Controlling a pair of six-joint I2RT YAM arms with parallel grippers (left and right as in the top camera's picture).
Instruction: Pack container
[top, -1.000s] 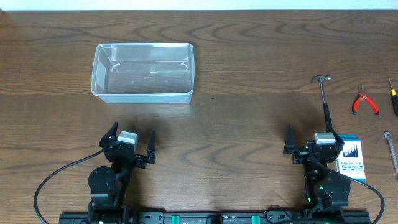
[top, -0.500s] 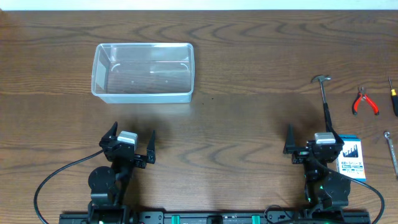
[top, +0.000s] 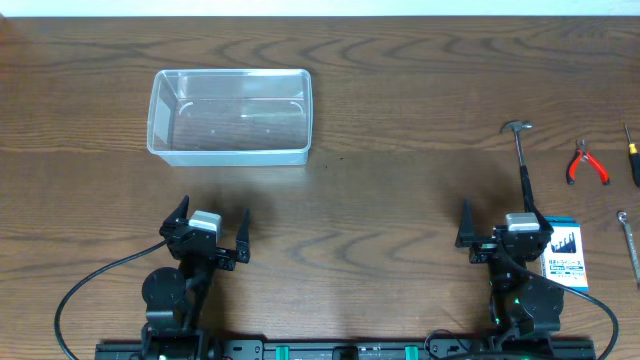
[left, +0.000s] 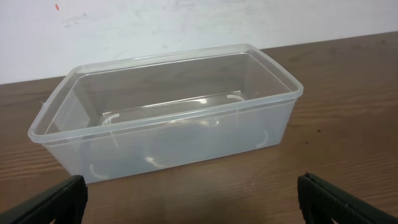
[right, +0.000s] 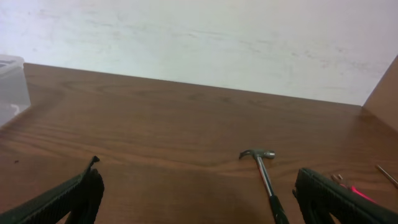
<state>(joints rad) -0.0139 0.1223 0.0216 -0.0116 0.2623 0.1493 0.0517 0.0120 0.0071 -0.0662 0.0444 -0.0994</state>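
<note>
Packing is judged not yet begun: the container (top: 230, 155) is seen empty, its clear floor bare. It is set on the bench (top: 400, 120) toward 10 o'clock in the overhead view, straight out at 12 o'clock from the left gripper (top: 211, 222). Nothing is held by that gripper, whose fingers are spread wide, well apart from the bin. At 3 o'clock a hammer (top: 522, 165), red pliers (top: 586, 163), a screwdriver (top: 633, 162) and a wrench (top: 630, 242) are laid out, with a blue-and-white card pack (top: 564, 253) at 4 o'clock. The right gripper (top: 500, 228), likewise spread and empty, is placed just beside the hammer's handle end. Every item is judged yet to be carried across and placed inside.
</note>
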